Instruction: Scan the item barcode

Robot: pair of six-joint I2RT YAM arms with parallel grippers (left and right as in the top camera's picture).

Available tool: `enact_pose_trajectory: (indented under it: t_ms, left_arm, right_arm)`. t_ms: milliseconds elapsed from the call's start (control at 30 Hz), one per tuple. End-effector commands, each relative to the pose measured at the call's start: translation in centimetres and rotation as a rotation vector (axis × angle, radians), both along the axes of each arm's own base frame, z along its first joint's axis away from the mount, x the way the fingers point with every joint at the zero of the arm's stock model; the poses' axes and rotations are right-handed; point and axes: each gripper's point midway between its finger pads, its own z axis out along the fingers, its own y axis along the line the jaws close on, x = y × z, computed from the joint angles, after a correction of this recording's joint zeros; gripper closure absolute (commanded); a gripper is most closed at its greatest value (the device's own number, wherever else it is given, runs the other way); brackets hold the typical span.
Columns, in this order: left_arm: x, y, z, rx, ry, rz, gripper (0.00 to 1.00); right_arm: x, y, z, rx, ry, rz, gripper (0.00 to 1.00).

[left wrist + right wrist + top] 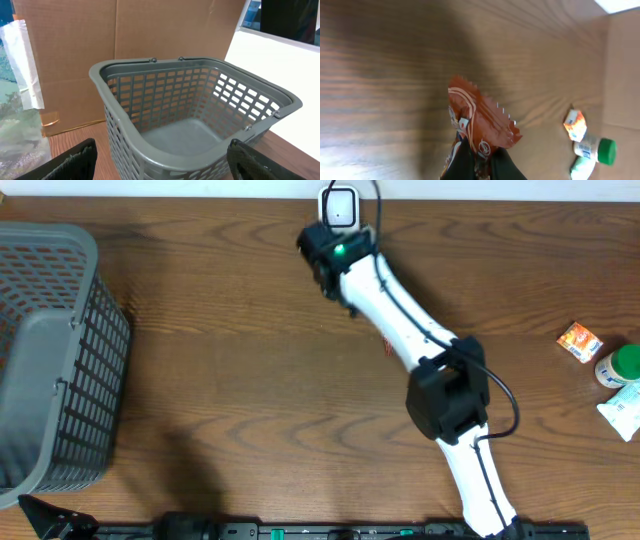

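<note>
From above, the right arm [400,320] stretches from the near edge of the table [220,330] to its far edge, with its wrist end just in front of a small white scanner [341,207]. A green light glows on the wrist, which hides whatever is under it. A grey basket [60,240] stands at the left end of the table. Well apart from it, at the right end, lie a small orange packet [579,340], a bottle [618,366] with a green cap just beside it, and a white pouch [625,412]. In the left wrist view the same basket [200,62] stands straight ahead with nothing in it, and a sheet of cardboard [150,30] rises behind it. The left jaws are spread wide, one dark finger [75,162] in each lower corner and nothing between them. In the right wrist view the right jaws are clenched on the lower end of a reddish-brown snack wrapper [480,117], holding it off the table [380,75], which lies in shadow behind it. No barcode can be made out on the side that shows. At the right edge are the orange packet [575,125], the bottle [596,151] and part of the pouch [577,169].
</note>
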Motion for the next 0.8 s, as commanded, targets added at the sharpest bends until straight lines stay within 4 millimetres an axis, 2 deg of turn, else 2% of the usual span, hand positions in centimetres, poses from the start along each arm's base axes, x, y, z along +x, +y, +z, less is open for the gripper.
enact_pose_trajectory:
  t_ms: [0, 67, 167, 267, 400, 433, 467, 500, 567, 633, 667, 733, 767]
  left_arm:
    - [0.0, 0.0, -0.1, -0.006, -0.011, 0.001, 0.17]
    - [0.0, 0.0, -0.1, -0.006, -0.011, 0.001, 0.17]
    - [0.0, 0.0, -0.1, -0.006, -0.011, 0.001, 0.16]
    - [0.0, 0.0, -0.1, -0.006, -0.011, 0.001, 0.17]
    - [0.0, 0.0, -0.1, -0.006, -0.011, 0.001, 0.17]
    - [0.0, 0.0, -0.1, -0.006, -0.011, 0.001, 0.17]
    - [0.0, 0.0, -0.1, -0.006, -0.011, 0.001, 0.16]
    - [0.0, 0.0, -0.1, -0.006, -0.011, 0.001, 0.17]
    - [0.0, 0.0, -0.1, -0.006, -0.011, 0.001, 0.16]
    - [0.0, 0.0, -0.1, -0.006, -0.011, 0.001, 0.17]
    - [0.0, 0.0, -0.1, -0.006, -0.011, 0.001, 0.17]
    - [0.0, 0.0, -0.1, -0.006, -0.011, 0.001, 0.16]
    - [0.0, 0.0, -0.1, -0.006, -0.011, 0.001, 0.17]
  right_arm:
    - [-1.2, 0.8, -2.3, -0.168, -0.088, 0.013, 0.99]
    - [-2.3, 1.6, -3.7, -0.237, -0.107, 0.06, 0.99]
    - [-3.8, 3.4, -4.5, -0.318, -0.127, 0.143, 0.99]
    - [-5.5, 6.3, -5.3, -0.343, -0.107, 0.249, 0.99]
    - [-8.0, 10.4, -6.6, -0.271, -0.079, 0.336, 0.97]
    - [-8.6, 11.1, -7.0, -0.253, -0.061, 0.354, 0.88]
    - [-10.0, 12.5, -8.1, -0.194, -0.007, 0.382, 0.78]
    - [-10.8, 13.2, -8.8, -0.159, 0.027, 0.395, 0.75]
    - [-12.1, 14.2, -9.6, -0.119, 0.071, 0.416, 0.62]
    - [-13.5, 15.4, -10.4, -0.067, 0.118, 0.438, 0.32]
    - [-14.0, 15.9, -10.7, -0.051, 0.133, 0.447, 0.23]
    - [-14.7, 16.3, -10.4, -0.056, 0.148, 0.462, 0.2]
    - [-14.7, 16.3, -9.8, -0.07, 0.149, 0.464, 0.22]
